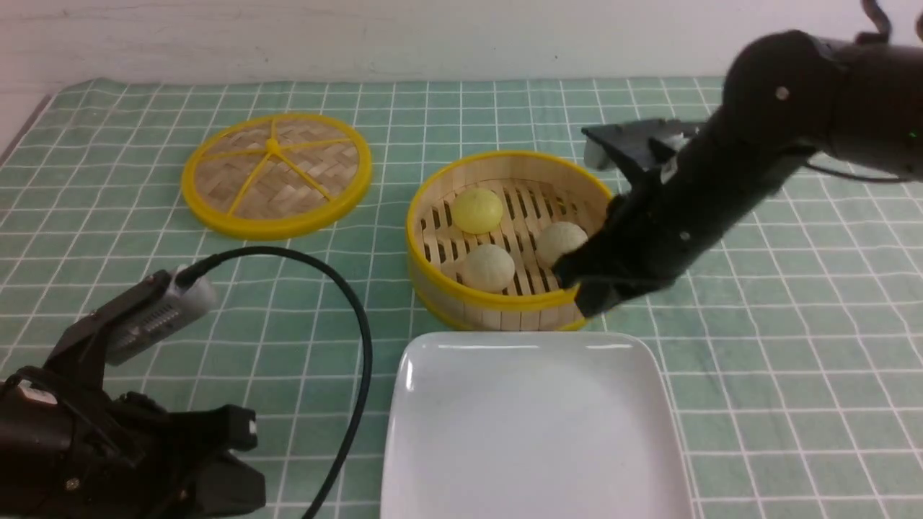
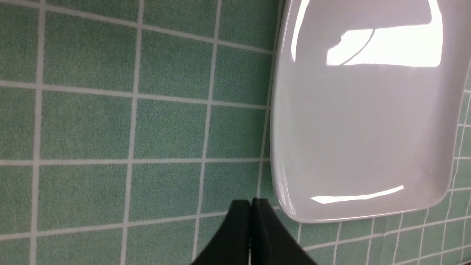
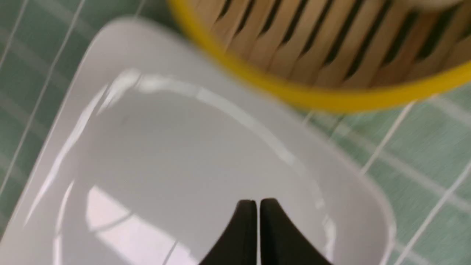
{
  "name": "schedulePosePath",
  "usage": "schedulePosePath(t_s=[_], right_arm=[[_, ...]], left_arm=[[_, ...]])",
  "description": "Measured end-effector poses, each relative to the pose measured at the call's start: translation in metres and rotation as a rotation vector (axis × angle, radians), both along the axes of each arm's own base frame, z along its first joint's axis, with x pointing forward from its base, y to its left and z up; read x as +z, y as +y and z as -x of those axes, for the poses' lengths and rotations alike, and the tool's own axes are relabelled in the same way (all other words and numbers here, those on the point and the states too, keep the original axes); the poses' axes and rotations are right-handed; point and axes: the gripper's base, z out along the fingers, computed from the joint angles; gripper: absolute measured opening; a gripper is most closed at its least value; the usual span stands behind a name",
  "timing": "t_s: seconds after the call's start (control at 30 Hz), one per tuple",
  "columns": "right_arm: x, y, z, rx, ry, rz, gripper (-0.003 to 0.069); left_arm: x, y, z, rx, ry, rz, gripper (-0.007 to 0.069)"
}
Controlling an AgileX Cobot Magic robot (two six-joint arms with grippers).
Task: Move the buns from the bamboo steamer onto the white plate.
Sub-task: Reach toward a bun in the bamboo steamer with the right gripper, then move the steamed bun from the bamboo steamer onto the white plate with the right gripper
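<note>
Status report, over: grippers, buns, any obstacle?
Left gripper shut, beside white plate. Right gripper shut, holding nothing, at bamboo steamer front rim. All three buns in steamer. Lid lies apart, not in the way.

A green checked tablecloth (image 1: pixel 793 360) meets a plain white wall (image 1: pixel 360 36) behind.
</note>
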Motion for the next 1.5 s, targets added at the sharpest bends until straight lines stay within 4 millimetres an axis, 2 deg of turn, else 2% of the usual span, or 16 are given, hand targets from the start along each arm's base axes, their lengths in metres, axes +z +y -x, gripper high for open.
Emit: schedulePosePath(t_s=[0.2,0.37,0.43,0.5,0.6,0.67,0.73,0.8,0.97,1.0,1.07,1.13,1.23,1.3,1.37,1.5], right_arm=[[-0.005,0.008,-0.046,-0.122,-0.125,0.058,0.0158],[-0.039,0.015,-0.072,-0.191,-0.168,0.076,0.0332],[-0.052,0.017,-0.076,-0.194,-0.151,0.086,0.0364],[-0.062,0.017,-0.077,-0.196,-0.128,0.094,0.0357],[-0.064,0.018,-0.077,-0.192,-0.119,0.097,0.0279],[-0.055,0.016,-0.073,-0.19,-0.116,0.098,0.0124],[-0.044,0.015,-0.07,-0.19,-0.123,0.093,0.0031],[-0.034,0.013,-0.066,-0.191,-0.12,0.09,0.0024],[0.038,0.0,-0.028,-0.148,-0.139,0.085,0.0025],[0.038,-0.001,-0.027,-0.144,-0.132,0.09,0.0025],[0.067,-0.007,0.003,-0.093,-0.12,0.09,0.0025],[0.073,-0.007,0.023,-0.055,-0.102,0.096,0.0025],[0.06,-0.001,0.05,-0.005,-0.043,0.105,0.0025],[0.049,0.002,0.057,0.005,-0.019,0.11,0.0025],[0.009,0.008,0.07,0.01,0.023,0.117,0.0025],[-0.043,0.011,0.075,-0.001,0.007,0.114,0.0029]], left_arm=[[0.0,0.0,0.0,-0.01,-0.006,-0.004,0.0034],[0.0,0.0,0.0,-0.017,-0.009,-0.008,0.0043],[0.0,0.0,0.0,-0.016,-0.011,-0.009,0.0045],[0.0,0.0,0.0,-0.014,-0.015,-0.011,0.0048],[0.0,0.0,-0.001,-0.014,-0.015,-0.011,0.0051],[0.0,0.0,-0.001,-0.014,-0.015,-0.012,0.0053],[0.0,0.001,-0.001,-0.015,-0.019,-0.02,0.0055],[0.0,0.001,-0.001,-0.015,-0.023,-0.026,0.0055],[-0.001,0.003,-0.001,-0.023,-0.03,-0.054,0.0062],[-0.001,0.003,-0.001,-0.023,-0.03,-0.054,0.0062],[-0.001,0.003,-0.001,-0.024,-0.03,-0.055,0.0066],[-0.001,0.003,-0.001,-0.023,-0.031,-0.056,0.0069],[-0.001,0.004,-0.002,-0.022,-0.033,-0.056,0.0069],[-0.001,0.004,-0.002,-0.022,-0.033,-0.056,0.0069],[-0.001,0.004,-0.002,-0.022,-0.033,-0.056,0.0069],[-0.001,0.004,-0.002,-0.023,-0.034,-0.059,0.0069]])
